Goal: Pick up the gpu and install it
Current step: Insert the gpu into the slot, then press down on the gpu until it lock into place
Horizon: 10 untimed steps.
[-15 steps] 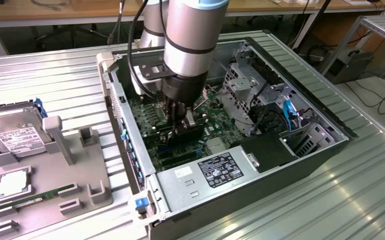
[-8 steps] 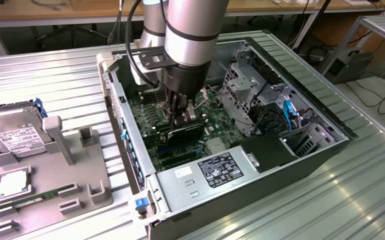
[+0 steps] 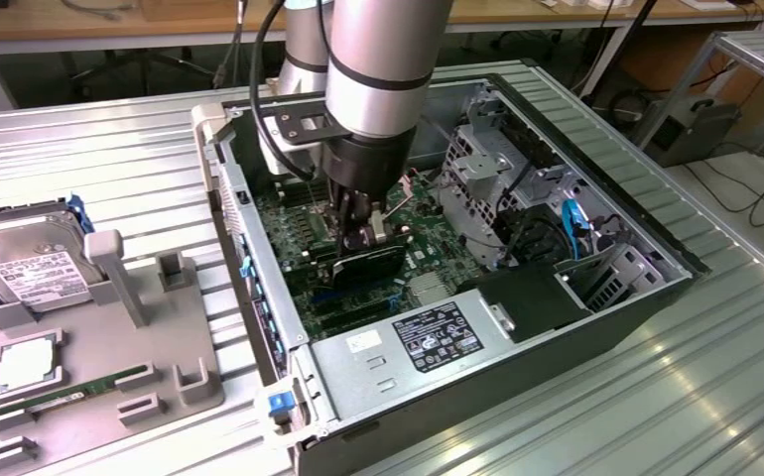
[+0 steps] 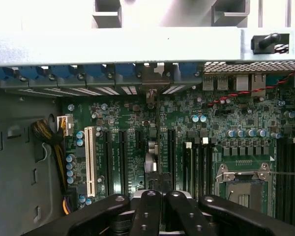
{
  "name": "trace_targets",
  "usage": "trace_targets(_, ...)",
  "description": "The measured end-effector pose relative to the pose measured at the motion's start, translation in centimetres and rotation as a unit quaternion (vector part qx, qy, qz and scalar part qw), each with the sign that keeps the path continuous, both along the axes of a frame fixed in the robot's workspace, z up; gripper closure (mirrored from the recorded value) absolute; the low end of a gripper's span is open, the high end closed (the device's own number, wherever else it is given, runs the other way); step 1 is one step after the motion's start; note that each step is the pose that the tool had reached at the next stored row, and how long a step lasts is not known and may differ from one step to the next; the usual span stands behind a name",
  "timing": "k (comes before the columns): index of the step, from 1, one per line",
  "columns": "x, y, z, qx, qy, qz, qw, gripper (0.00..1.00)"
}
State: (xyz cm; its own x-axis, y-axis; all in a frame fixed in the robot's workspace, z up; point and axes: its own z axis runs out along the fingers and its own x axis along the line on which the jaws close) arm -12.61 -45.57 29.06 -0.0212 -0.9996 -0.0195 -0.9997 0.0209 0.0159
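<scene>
Black gpu [image 3: 366, 266] over the green motherboard [image 4: 137, 123], pinched by the black gripper [image 3: 359, 230]; white slot [image 4: 92, 160], blue clips [image 4: 64, 73], grey tray [image 3: 117, 377] on the exterior view's left.

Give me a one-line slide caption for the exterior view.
Gripper shut on the gpu, holding it upright over the motherboard inside the open PC case.

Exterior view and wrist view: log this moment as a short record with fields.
tool: down inside the open computer case, shut on the gpu
gpu: upright on edge over the motherboard; seen edge-on in the wrist view
seating: cannot tell whether it is in its slot
parts tray: on the exterior view's left, holds the hard drive and the RAM stick
</scene>
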Motion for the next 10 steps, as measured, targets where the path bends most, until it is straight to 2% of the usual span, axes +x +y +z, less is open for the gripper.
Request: trace_targets(10, 0.0, 0.0, -0.01, 0.0001, 0.0, 0.0, 1.0, 0.89)
